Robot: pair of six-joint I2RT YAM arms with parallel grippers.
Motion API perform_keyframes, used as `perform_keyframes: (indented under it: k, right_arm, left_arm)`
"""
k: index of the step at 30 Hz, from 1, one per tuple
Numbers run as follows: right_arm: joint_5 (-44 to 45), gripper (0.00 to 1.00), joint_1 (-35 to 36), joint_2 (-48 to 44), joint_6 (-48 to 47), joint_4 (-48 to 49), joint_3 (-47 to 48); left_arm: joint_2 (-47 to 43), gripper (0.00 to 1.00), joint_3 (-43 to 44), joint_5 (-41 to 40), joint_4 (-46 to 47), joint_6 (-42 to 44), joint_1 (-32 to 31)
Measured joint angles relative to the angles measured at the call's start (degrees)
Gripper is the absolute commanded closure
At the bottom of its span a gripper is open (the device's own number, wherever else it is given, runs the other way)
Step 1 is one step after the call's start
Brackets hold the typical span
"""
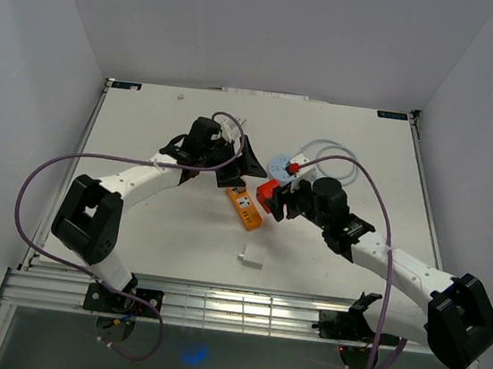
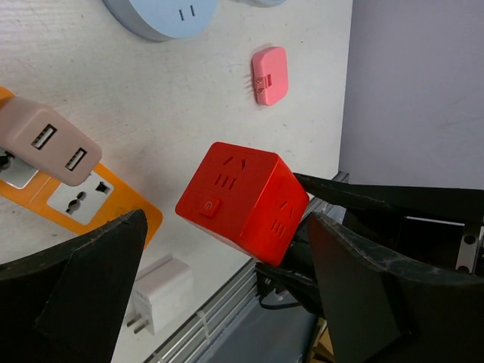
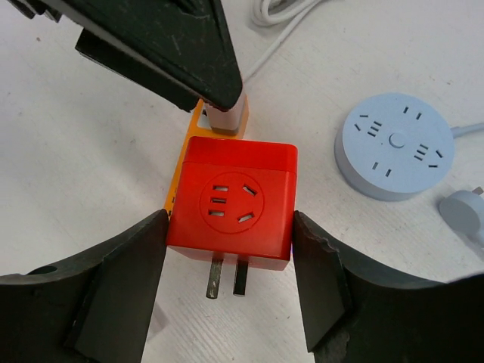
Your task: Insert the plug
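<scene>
**Red cube gripped on the right, left claw spread wide over the strip**

The white table [image 1: 137,126] carries everything. The left arm [image 1: 139,180] reaches in from one side and the right arm [image 1: 398,266] from the other, and they meet mid-table.

The orange power strip [image 1: 245,208] lies flat between them. The round blue socket [image 3: 396,144] lies flat near it, face up.

Now the prize: the red cube plug [image 3: 240,162] is pinched in the right claw [image 3: 229,227]. The fingers [image 3: 121,287] press both flanks, closed only as far as the cube's width. It sits just beside the far end of the strip, between strip and blue socket. Its two metal prongs are bare and in no socket.

The left claw [image 1: 237,171] is spread wide with nothing in its grasp. It hovers over the strip's far end, close to the red cube.

A beige USB charger [image 2: 47,141] is seated in the strip under the left claw.

A white adapter [image 1: 251,257] lies alone nearer the arm bases, apart from the strip.

Smallest of all, a pink plug [image 2: 270,74] lies on its side, near the blue socket.
</scene>
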Motion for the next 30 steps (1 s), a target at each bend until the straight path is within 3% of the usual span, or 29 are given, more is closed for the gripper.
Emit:
perform_keyframes:
  k: [16,30]
  right_arm:
    - [0.17,0.78,0.13,-4.90,-1.73,1.68,-0.44]
    - [0.35,0.79,0.13,-4.98,-1.70,1.70,2.40]
  left_arm:
    - [3.58,0.02,3.67,6.51,0.63,-10.75,-0.46]
    - [4.79,0.02,3.74,11.06,8.02,-17.09,-0.46]
